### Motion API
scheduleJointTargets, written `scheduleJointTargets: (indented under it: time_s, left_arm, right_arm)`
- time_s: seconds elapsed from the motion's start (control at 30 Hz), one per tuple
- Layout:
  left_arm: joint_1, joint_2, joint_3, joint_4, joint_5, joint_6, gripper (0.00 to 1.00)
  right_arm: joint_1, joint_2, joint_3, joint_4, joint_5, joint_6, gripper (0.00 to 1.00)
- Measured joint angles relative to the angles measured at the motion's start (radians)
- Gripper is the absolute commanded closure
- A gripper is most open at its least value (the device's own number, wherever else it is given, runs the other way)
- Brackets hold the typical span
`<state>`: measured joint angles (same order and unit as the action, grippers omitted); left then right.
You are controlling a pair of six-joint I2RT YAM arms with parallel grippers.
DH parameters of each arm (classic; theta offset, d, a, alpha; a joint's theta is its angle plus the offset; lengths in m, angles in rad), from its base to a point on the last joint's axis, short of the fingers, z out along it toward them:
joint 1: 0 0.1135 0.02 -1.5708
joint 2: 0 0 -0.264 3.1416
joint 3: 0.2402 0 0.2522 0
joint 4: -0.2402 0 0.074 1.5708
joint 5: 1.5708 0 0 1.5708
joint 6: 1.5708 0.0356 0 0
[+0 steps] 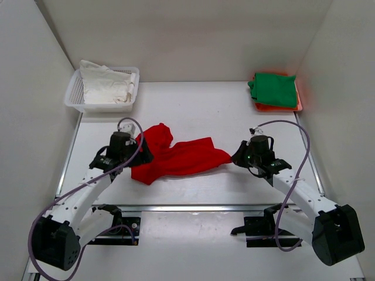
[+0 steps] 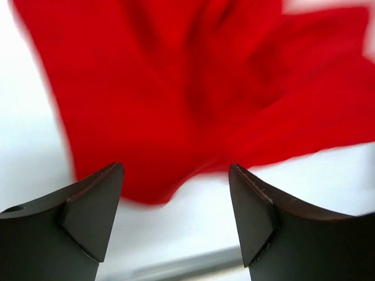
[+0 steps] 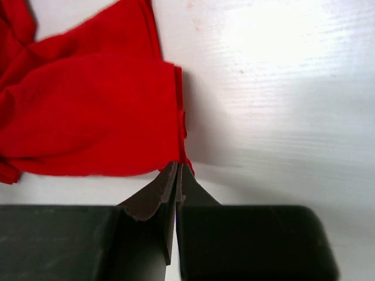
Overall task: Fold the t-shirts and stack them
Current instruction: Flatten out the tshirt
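Note:
A bright red t-shirt (image 1: 181,157) lies crumpled across the middle of the table. My left gripper (image 1: 140,154) sits at the shirt's left end. In the left wrist view it (image 2: 176,175) is open, with the red t-shirt (image 2: 176,88) just beyond its fingertips and a corner of it showing between them. My right gripper (image 1: 237,157) is at the shirt's right end. The right wrist view shows it (image 3: 177,167) shut on the hem corner of the red t-shirt (image 3: 88,117). A folded green t-shirt (image 1: 272,89) rests on an orange one (image 1: 265,108) at the back right.
A white mesh basket (image 1: 73,96) holding white cloth (image 1: 105,85) stands at the back left corner. White walls enclose the table on the left, back and right. A metal rail (image 1: 193,207) runs along the near edge in front of the arm bases.

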<state>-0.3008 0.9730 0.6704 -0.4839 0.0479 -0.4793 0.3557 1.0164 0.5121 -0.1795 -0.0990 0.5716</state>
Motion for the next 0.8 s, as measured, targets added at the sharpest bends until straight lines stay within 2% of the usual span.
scheduleJointTargets:
  time_s: [0.13,0.27,0.47,0.5,0.53,0.6,0.63,0.67,0.7,0.8]
  left_arm:
    - [-0.002,-0.058,-0.135,-0.102,-0.014,-0.026,0.16]
    - [-0.01,-0.099,-0.161,-0.141,-0.06,-0.061,0.16]
    - [-0.041,0.012,-0.175,-0.097,-0.119,-0.104,0.24]
    - [-0.05,0.033,-0.183,-0.082,-0.121,-0.113,0.34]
    - [-0.056,0.051,-0.192,-0.071,-0.121,-0.124,0.39]
    - [-0.068,0.077,-0.217,-0.046,-0.124,-0.141,0.64]
    - [-0.071,0.084,-0.225,-0.037,-0.128,-0.143,0.71]
    - [-0.071,0.084,-0.229,-0.021,-0.128,-0.146,0.93]
    - [-0.069,0.088,-0.233,-0.011,-0.127,-0.151,1.0]
    - [-0.049,0.085,-0.227,-0.018,-0.119,-0.142,1.0]
  right_arm:
    - [-0.024,-0.014,-0.025,-0.027,-0.026,-0.019,1.0]
    - [-0.044,-0.019,-0.036,-0.045,-0.047,-0.03,1.0]
    - [-0.042,-0.019,-0.036,-0.043,-0.054,-0.03,0.99]
    - [-0.042,-0.019,-0.036,-0.043,-0.056,-0.03,1.0]
    - [-0.042,-0.019,-0.036,-0.043,-0.057,-0.03,1.0]
    - [-0.042,-0.019,-0.036,-0.044,-0.061,-0.03,1.0]
    - [-0.043,-0.02,-0.036,-0.044,-0.061,-0.03,1.0]
    - [-0.043,-0.022,-0.036,-0.044,-0.064,-0.03,1.0]
    - [-0.044,-0.024,-0.036,-0.044,-0.068,-0.031,1.0]
    - [-0.055,-0.035,-0.036,-0.045,-0.079,-0.036,1.0]
